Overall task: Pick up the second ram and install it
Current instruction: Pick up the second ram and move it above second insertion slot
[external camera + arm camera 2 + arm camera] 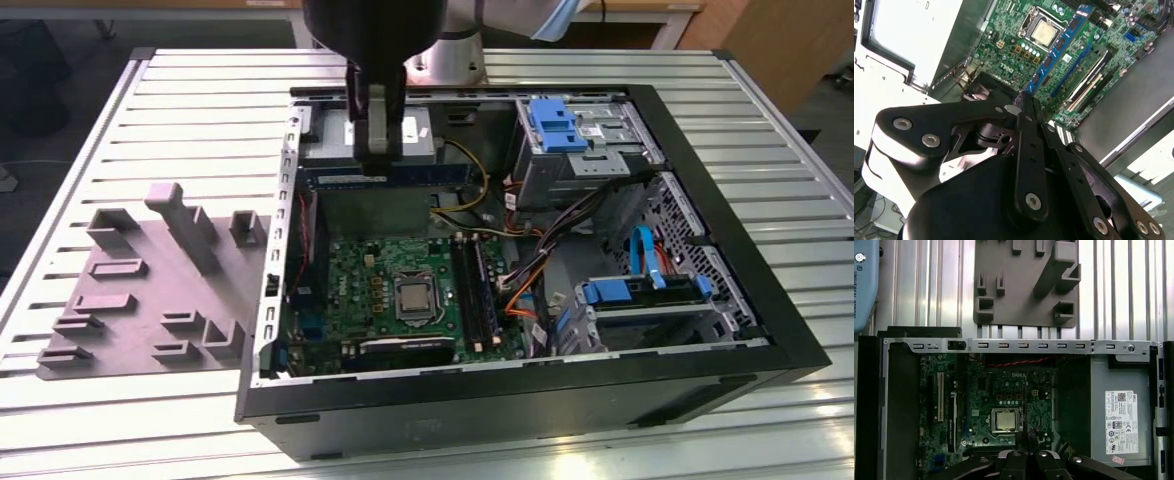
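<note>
Fingers (1030,145) of the gripper (1021,105) pressed shut on the second ram (1059,47), whose chip-lined length runs out past the tips, held in the air over the open computer case (467,392). Below and beyond the tips lie the motherboard (1004,390) and its memory slots (478,290) (one seemingly occupied); farthest from them sits the grey holder tray (147,300). Judged progress: pick-up done, seating in a slot not yet done.
</note>
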`<action>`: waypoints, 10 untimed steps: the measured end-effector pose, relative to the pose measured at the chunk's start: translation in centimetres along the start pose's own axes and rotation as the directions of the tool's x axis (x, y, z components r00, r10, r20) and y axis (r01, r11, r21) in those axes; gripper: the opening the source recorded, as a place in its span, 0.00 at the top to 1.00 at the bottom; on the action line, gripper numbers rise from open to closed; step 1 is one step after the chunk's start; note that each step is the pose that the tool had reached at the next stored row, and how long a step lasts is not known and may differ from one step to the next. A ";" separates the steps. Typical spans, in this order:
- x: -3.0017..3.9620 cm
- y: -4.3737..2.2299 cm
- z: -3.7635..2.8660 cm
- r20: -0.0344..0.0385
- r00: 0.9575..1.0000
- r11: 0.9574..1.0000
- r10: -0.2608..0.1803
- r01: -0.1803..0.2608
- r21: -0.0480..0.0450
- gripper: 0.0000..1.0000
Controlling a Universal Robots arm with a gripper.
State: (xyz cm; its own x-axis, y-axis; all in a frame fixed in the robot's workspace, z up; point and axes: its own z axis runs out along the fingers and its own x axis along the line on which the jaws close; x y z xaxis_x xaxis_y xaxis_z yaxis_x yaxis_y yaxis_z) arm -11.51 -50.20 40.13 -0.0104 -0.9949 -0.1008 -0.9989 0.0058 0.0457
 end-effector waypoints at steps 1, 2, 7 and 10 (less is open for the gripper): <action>0.00 -0.14 -0.01 0.000 1.000 1.000 0.000 0.000 0.000 0.89; 0.00 -0.28 -0.02 0.000 1.000 1.000 0.000 0.000 0.000 0.89; -0.01 -0.95 -0.04 0.000 1.000 1.000 0.000 0.000 0.000 0.89; -0.01 -1.36 -0.06 0.000 1.000 1.000 0.000 0.000 0.000 0.89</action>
State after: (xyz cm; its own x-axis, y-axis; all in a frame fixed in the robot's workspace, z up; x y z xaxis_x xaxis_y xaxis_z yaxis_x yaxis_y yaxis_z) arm -10.15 -50.20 40.13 -0.0104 -0.9949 -0.1007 -0.9989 0.0058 0.0457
